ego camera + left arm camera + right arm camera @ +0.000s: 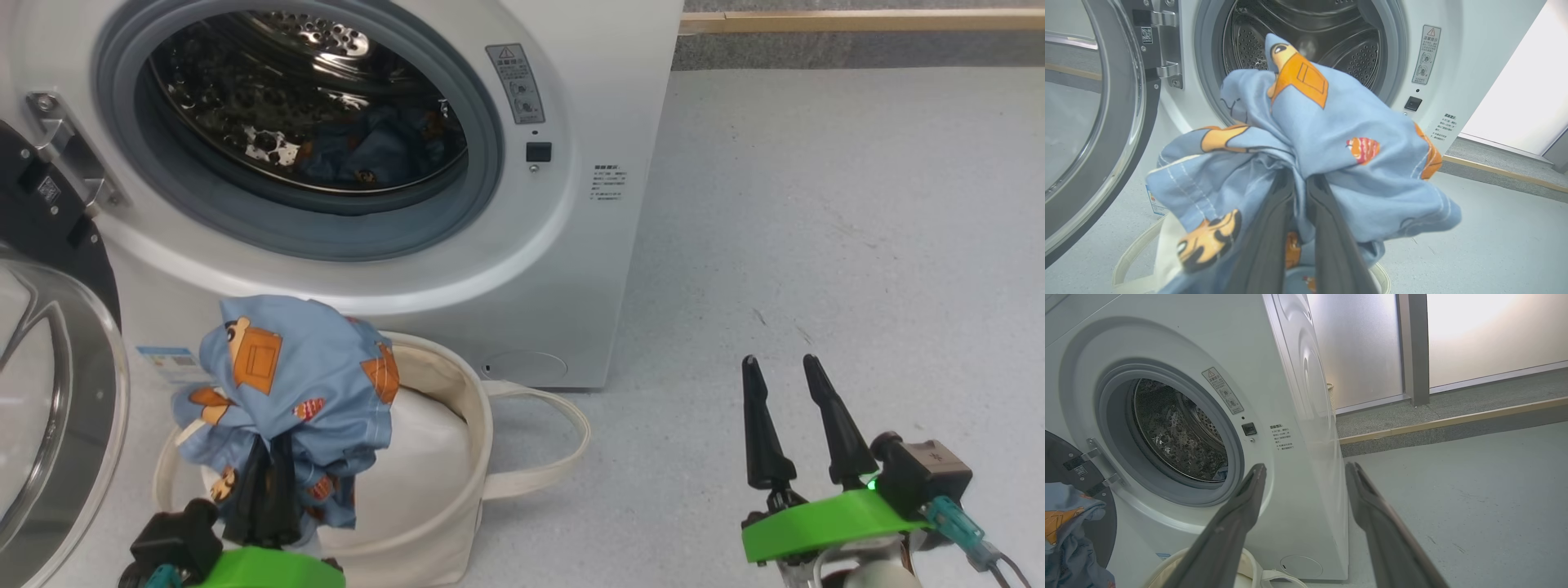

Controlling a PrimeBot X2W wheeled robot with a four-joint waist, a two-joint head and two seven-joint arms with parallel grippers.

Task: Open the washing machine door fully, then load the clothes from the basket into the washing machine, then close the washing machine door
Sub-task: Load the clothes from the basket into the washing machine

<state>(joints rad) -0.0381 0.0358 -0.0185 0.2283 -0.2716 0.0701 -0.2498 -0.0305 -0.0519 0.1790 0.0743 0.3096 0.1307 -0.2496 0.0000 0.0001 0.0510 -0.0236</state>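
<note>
1. Head view is showing the washing machine [571, 269] with its mouth exposed and the washing machine door [57, 408] standing wide open at the left. That is leaving, I judge, a free path into the drum [269, 90].
2. The basket [465, 523] is sitting on the floor [816, 204] just in front of the washer, below the opening, probably so each lift is a short one.
3. The clothes [302, 376] are hanging bunched above the basket's rim, pinched by the left end effector [273, 457]. Its fingers are nearly together on the fabric, so the loose folds are draping around them.
4. The right end effector [777, 363] is resting spread wide and holding nothing, well to the right over bare floor — likely parked clear of the loading path.
5. The head view is revealing blue printed fabric [371, 151] lying inside the drum; the left wrist view is hiding that spot behind the lifted garment, yet is showing the pinch up close — while the right wrist view is adding the washer's side panel.
</note>
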